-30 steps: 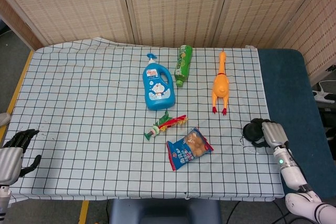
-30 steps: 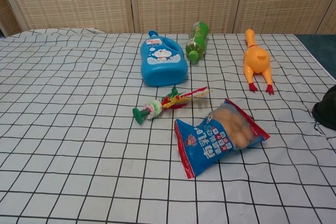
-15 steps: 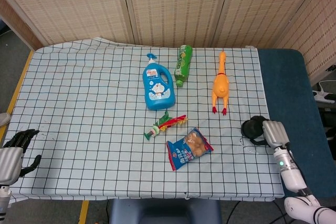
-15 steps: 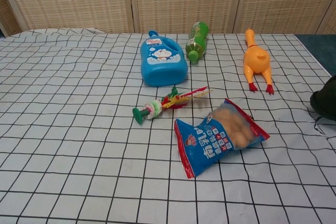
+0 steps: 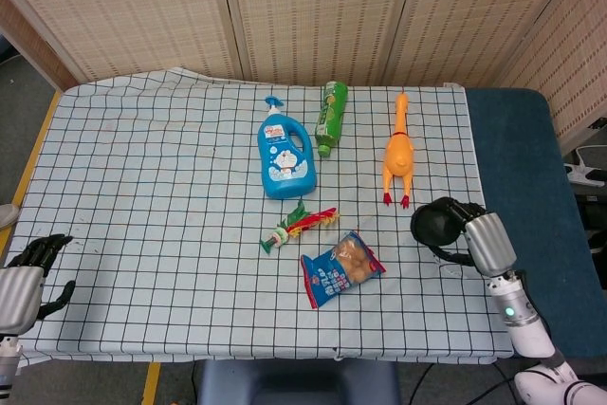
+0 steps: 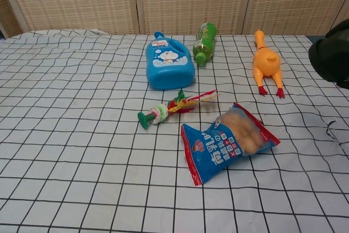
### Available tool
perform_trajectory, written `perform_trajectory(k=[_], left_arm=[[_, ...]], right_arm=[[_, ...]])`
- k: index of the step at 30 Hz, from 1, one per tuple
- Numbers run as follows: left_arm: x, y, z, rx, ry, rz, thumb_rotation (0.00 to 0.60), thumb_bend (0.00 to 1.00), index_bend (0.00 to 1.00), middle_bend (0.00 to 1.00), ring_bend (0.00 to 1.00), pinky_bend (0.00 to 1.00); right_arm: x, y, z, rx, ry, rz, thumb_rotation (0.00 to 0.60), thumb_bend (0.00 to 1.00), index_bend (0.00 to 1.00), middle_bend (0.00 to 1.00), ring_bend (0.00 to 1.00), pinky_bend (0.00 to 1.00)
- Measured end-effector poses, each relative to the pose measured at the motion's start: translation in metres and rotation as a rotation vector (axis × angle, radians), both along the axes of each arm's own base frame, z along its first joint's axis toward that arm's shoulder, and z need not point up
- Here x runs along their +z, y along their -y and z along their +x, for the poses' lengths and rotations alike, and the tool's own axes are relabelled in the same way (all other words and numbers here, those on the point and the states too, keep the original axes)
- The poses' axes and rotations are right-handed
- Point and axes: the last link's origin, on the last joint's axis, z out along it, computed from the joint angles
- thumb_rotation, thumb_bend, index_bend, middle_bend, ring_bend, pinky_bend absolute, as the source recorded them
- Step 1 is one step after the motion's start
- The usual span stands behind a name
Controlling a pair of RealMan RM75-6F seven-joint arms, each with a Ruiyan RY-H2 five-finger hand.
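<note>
My right hand (image 5: 463, 234) hovers over the right edge of the checked cloth, its black fingers curled around a black object. It shows as a dark shape (image 6: 332, 53) at the right border of the chest view. Nearest to it are an orange rubber chicken (image 5: 399, 154) (image 6: 266, 64) and a blue snack bag (image 5: 341, 268) (image 6: 229, 141). My left hand (image 5: 24, 277) sits at the front left corner, fingers apart, holding nothing. A blue detergent bottle (image 5: 284, 156) (image 6: 168, 68), a green bottle (image 5: 331, 118) (image 6: 204, 43) and a small rope toy (image 5: 299, 226) (image 6: 174, 106) lie mid-table.
A white cloth with a black grid (image 5: 142, 187) covers most of the table. Bare blue tabletop (image 5: 531, 158) shows along the right side. Woven screens (image 5: 313, 7) stand behind the far edge.
My right hand has lifted the black object and moved left, from the cloth's right edge in towards the rubber chicken and snack bag. The left hand and the other objects have stayed put.
</note>
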Motion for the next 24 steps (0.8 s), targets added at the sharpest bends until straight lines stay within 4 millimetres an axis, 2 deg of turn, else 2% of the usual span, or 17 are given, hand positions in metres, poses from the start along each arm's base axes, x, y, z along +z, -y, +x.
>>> perform_trajectory(k=[7,14,18,24], left_arm=[[0.001,0.0,0.0,0.005,0.003,0.001,0.6,0.37,0.17,0.15,0.14,0.35],[0.0,0.0,0.0,0.004,0.0,-0.005,0.6,0.37,0.17,0.15,0.14,0.35],[0.001,-0.001,0.0,-0.001,-0.001,0.0,0.6,0.37,0.17,0.15,0.14,0.35],[0.001,0.0,0.0,-0.005,0.004,0.003,0.6,0.37,0.17,0.15,0.14,0.35]], right_arm=[[0.009,0.003,-0.018,-0.134,-0.292,-0.122,0.6,0.1,0.67,0.56,0.44,0.47],[0.02,-0.001,-0.027,-0.434,-0.658,-0.254,0.6,0.11,0.67,0.57,0.45,0.47],[0.017,-0.006,-0.024,-0.562,-0.771,-0.219,0.6,0.11,0.67,0.57,0.45,0.47],[0.015,-0.006,-0.02,-0.531,-0.816,-0.158,0.6,0.11,0.67,0.57,0.45,0.47]])
